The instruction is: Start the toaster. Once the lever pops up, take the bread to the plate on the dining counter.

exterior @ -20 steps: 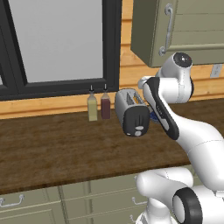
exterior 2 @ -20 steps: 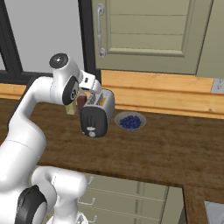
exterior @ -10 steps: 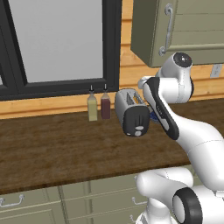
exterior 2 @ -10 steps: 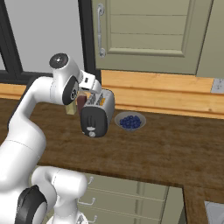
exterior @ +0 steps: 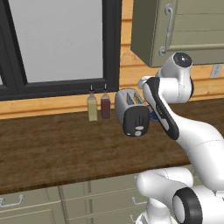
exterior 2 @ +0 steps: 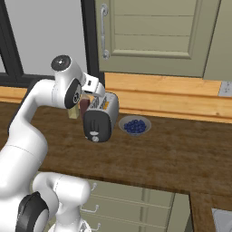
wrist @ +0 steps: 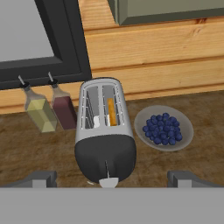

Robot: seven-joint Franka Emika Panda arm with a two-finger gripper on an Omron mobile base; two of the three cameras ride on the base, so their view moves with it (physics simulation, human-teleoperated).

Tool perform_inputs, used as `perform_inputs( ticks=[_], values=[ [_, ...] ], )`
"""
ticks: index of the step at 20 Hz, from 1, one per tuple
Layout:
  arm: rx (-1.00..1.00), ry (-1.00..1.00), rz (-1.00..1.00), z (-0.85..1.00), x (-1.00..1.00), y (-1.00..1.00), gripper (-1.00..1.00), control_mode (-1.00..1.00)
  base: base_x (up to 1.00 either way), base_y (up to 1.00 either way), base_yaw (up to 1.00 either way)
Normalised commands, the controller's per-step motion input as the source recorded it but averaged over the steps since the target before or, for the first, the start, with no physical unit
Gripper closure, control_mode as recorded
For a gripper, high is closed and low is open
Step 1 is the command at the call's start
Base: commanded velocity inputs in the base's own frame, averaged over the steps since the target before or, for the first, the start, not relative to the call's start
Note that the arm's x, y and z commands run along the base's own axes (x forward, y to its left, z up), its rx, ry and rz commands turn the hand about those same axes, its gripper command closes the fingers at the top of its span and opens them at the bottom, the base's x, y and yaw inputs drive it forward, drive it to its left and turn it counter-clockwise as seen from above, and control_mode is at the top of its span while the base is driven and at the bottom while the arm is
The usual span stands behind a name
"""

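A silver toaster (wrist: 104, 131) with a glossy black end, tan bread (wrist: 112, 112), yellow and dark red bottles, dark wood-grain counter (wrist: 183, 162).

Nothing shows any change across the last second in either base view. The arm (exterior: 164, 107) holds the same bent pose over the toaster (exterior: 131, 113), and the toaster, the two bottles (exterior: 98, 103) and the bowl of blueberries (exterior 2: 134, 125) sit exactly where they sat on the worktop (exterior: 52, 146).
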Motion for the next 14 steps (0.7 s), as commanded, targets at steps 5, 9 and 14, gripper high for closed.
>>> perform_inputs(
  ticks=[5, 9, 14],
  values=[
    [0.00, 0.00, 0.00, 0.00, 0.00, 0.00, -1.00, -1.00, 0.00, 0.00, 0.00],
    [0.00, 0.00, 0.00, 0.00, 0.00, 0.00, -1.00, -1.00, 0.00, 0.00, 0.00],
    [0.00, 0.00, 0.00, 0.00, 0.00, 0.00, -1.00, -1.00, 0.00, 0.00, 0.00]
  ],
)
